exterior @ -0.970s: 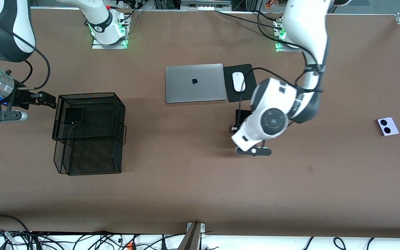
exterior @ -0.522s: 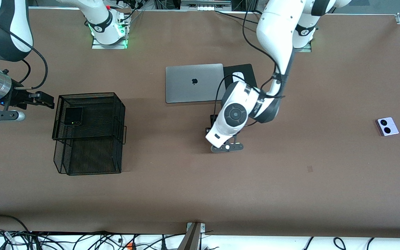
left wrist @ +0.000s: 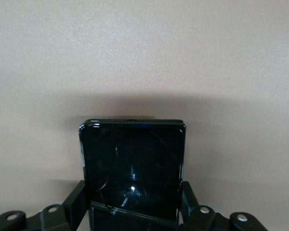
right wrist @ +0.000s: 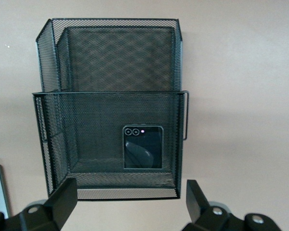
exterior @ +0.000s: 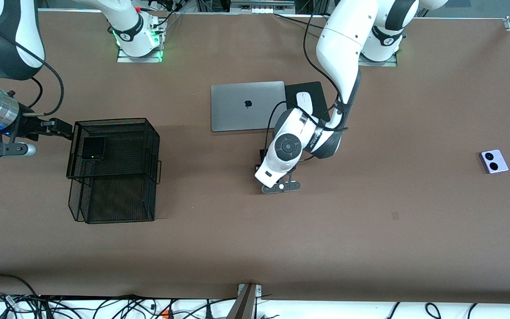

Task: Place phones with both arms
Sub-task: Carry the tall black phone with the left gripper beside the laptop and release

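My right gripper (exterior: pixel 64 131) hangs at the upper rim of the black mesh basket (exterior: pixel 151 146), at the rim on the right arm's end of the table, its fingers (right wrist: pixel 62 199) spread as wide as they go and holding nothing. In that basket's upper tray lies the small dark folded phone (exterior: pixel 94 147), flat, in the part toward my right arm's end; its two lenses sit at the edge nearer the front camera, and it is too nearly square for me to call a long axis. The lower tier, which sticks out toward the front camera, looks bare of phones.

Toward my left arm's end from the basket, my left gripper (left wrist: pixel 132 211) is down at the open table, at a spot nearer the front camera than the grey laptop (exterior: pixel 248 105) and the white mouse (exterior: pixel 303 103). Its fingers (left wrist: pixel 77 202) are clamped on the long black slab phone (left wrist: pixel 132 166), gripping both long sides, the long axis running straight out from the gripper; my wrist hides it from the front.

Well toward my left arm's end from the basket, the lilac-white folded phone (exterior: pixel 493 161) lies flat on the table, lenses up
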Tool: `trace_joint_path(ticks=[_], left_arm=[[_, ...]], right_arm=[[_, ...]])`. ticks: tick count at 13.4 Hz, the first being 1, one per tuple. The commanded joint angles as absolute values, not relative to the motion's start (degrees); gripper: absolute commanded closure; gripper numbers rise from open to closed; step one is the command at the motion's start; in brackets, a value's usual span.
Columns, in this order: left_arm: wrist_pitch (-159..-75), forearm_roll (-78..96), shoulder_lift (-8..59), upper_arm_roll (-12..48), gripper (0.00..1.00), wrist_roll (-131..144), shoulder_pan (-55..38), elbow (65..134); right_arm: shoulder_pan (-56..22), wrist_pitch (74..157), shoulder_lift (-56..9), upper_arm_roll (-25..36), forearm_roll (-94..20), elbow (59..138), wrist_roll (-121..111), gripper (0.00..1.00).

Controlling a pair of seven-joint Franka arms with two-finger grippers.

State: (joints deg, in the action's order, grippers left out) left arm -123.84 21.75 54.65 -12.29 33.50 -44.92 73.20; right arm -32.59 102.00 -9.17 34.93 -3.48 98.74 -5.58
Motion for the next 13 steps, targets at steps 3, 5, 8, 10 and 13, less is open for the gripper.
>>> trace_joint_path(ticks=[3,5,8,10,13], left_arm=[[-123.84,22.15,55.37,-13.01,0.00,34.01,-45.88,71.98],[-123.75,22.15,54.85,-13.01,0.00,34.10,-46.05,71.81],[-118.86,19.62,51.52,-13.97,0.00,33.93,-45.36,71.98],[-111.04,15.40,47.92,-16.42,0.00,33.58,-45.00,71.54],[-104.08,12.31,44.66,-20.90,0.00,33.57,-44.91,71.46]], right_arm=[[-26.72,101.16,-8.96,26.99,-3.25,97.65,-1.50,0.00],[-26.54,101.34,-9.05,25.67,-3.25,97.65,0.08,0.00],[-26.63,102.82,-9.66,23.39,-3.25,97.65,3.94,0.00],[-26.98,104.84,-10.37,21.72,-3.25,98.00,6.75,0.00],[-27.33,107.57,-12.30,18.29,-3.34,98.00,11.32,0.00]])
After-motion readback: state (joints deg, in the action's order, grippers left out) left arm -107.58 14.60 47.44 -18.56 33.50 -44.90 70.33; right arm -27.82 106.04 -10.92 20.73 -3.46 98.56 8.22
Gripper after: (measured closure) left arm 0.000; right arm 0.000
